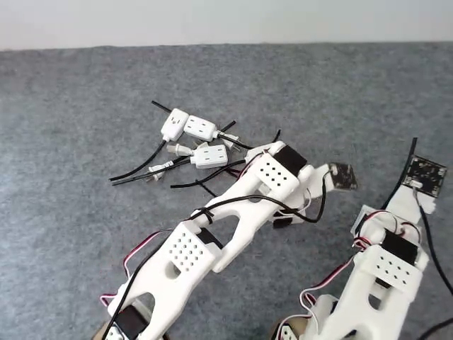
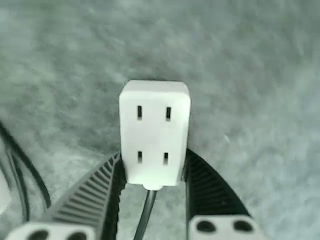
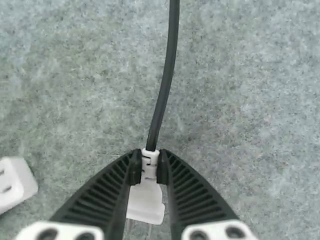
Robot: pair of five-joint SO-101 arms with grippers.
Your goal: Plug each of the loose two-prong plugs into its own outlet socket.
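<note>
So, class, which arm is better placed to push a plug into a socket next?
Right. The right gripper is shut on a plug, its cable trailing away. The left gripper is shut on a socket block, slots uncovered, so it probably serves best holding that steady.

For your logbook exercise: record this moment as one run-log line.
left gripper: shut on socket block | right gripper: shut on plug | block slots: empty | spare pile: on carpet
</note>
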